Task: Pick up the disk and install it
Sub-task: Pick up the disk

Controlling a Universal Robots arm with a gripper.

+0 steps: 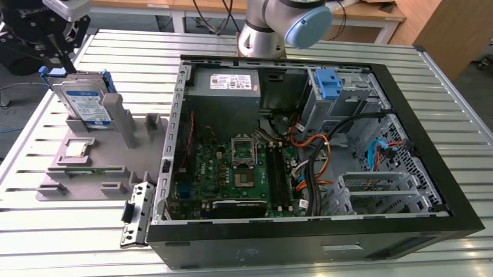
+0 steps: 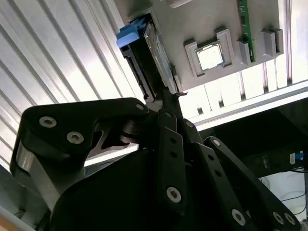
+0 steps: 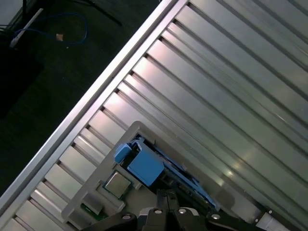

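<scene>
Gripper [image 1: 59,56]: mine, at the exterior view's far left, just above the disk [image 1: 83,99].
Fingers [image 3: 169,198]: mine, drawn together, tips at the disk's top edge.
Disk: upright in the grey fixture [image 1: 100,173], outside the case [image 1: 308,234].
Exterior view: disk's label face.
Wrist views: disk edge-on, blue carrier end.

Open black PC case [image 1: 308,245] lying flat on slatted aluminium table [image 1: 138,46]. Inside: green motherboard [image 1: 231,173], grey power supply [image 1: 227,83] at far wall, blue bracket [image 1: 329,83] at drive cage, orange cables [image 1: 320,144]. Beside case, on the exterior view's left: grey fixture [image 1: 85,183] carrying CPU chip [image 1: 75,149] and RAM stick [image 1: 89,170]. Metal strip [image 1: 135,213] by case corner.
</scene>
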